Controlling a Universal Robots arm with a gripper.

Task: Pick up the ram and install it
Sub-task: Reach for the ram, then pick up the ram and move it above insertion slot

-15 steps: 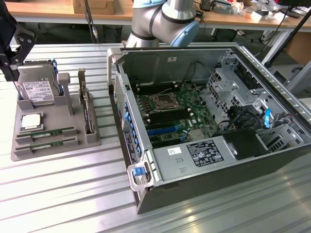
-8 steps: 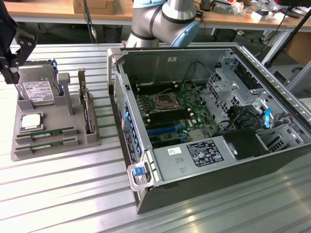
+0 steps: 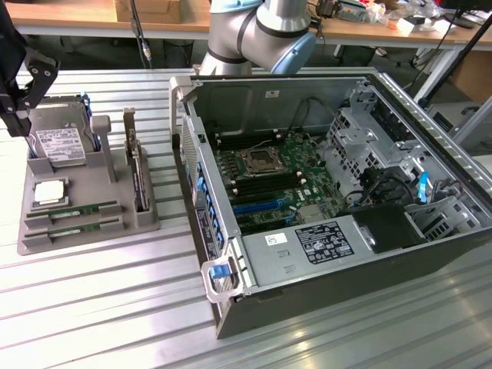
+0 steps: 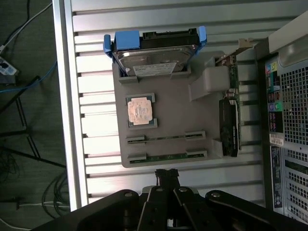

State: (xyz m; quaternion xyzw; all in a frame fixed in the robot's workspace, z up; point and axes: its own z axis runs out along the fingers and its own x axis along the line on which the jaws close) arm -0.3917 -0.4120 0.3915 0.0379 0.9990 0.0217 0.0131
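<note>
Two green ram sticks lie edge-up in slots of the grey tray (image 3: pixel 92 234): one ram (image 3: pixel 74 209) (image 4: pixel 166 138) and a second alike (image 3: pixel 74 226) (image 4: pixel 166 156) beside it. My gripper (image 3: pixel 17 115) (image 4: pixel 166 174) hangs high above the tray at the exterior view's left. It is shut with nothing between its fingers. In the wrist view its tips sit just off the tray edge nearest the ram sticks. The open computer case (image 3: pixel 231 323) lies at the exterior view's right, its motherboard (image 3: pixel 277 173) showing black memory slots beside the processor socket.
The tray also holds a hard drive (image 3: pixel 58 144) (image 4: pixel 156 55) with blue rails, a silver processor chip (image 3: pixel 48 192) (image 4: pixel 141 110) and a dark expansion card (image 3: pixel 137 173) (image 4: pixel 230 120) standing upright. The ribbed metal table (image 3: pixel 100 307) carries everything. Drive cages and cables fill the case's right side.
</note>
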